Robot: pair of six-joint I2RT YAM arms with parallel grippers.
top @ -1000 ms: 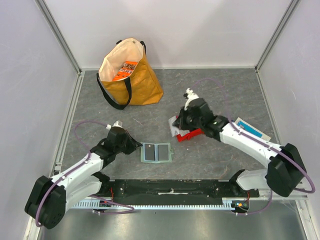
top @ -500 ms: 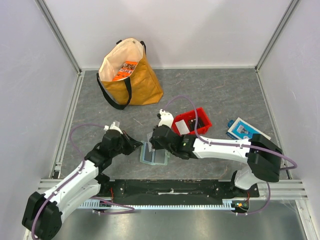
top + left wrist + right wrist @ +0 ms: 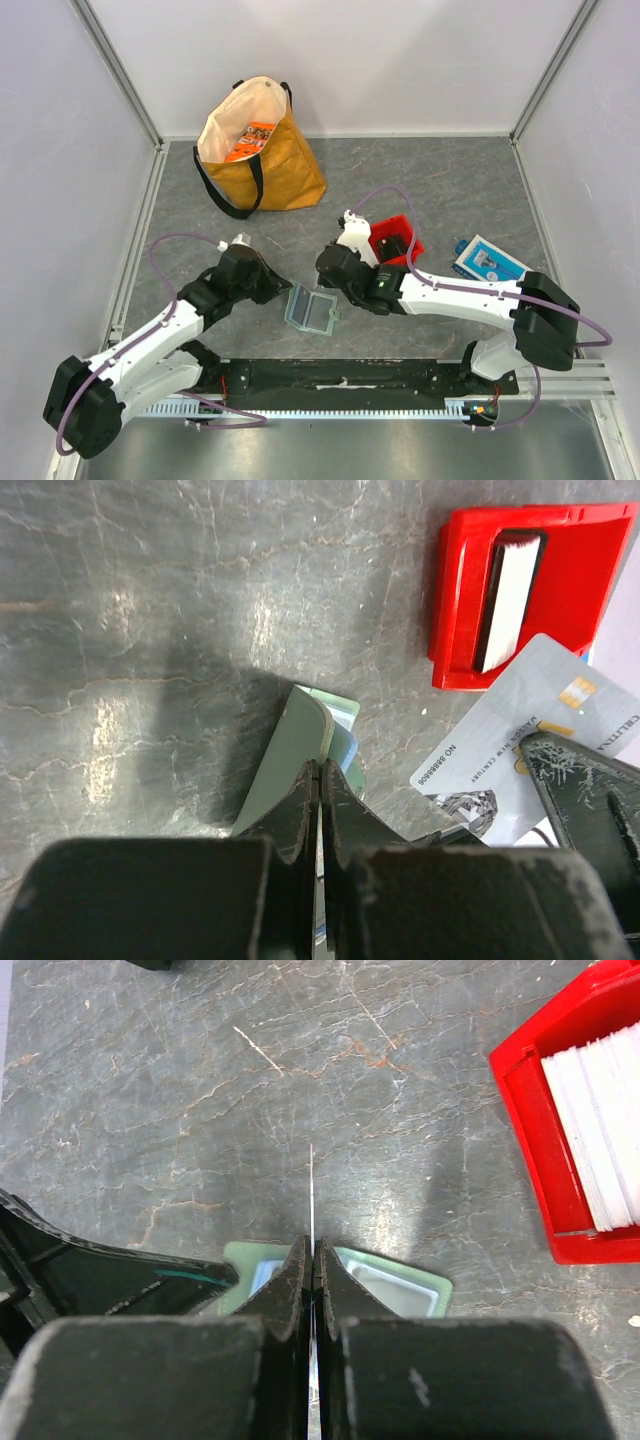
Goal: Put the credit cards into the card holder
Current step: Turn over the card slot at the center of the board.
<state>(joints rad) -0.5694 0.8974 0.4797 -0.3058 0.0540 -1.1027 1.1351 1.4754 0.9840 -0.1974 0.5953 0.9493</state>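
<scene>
The credit card [image 3: 500,740], pinched edge-on in the right hand [image 3: 311,1245], hung over the card holder [image 3: 312,310], part-open on the desk [image 3: 430,190] with its flap clamped by the left hand [image 3: 320,770], and needed squaring to a pocket before sliding.

Bright, even overhead light — soft shadows, glare streaks on tabletop [image 3: 110,710]; left fingers [image 3: 292,825] slightly blurred.

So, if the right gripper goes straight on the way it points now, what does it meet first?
Most likely the bare table top beyond the card holder: the right gripper, shut on a credit card held edge-on, points at a slant past the holder, so the card's edge would arrive first. Depth is unclear.
</scene>
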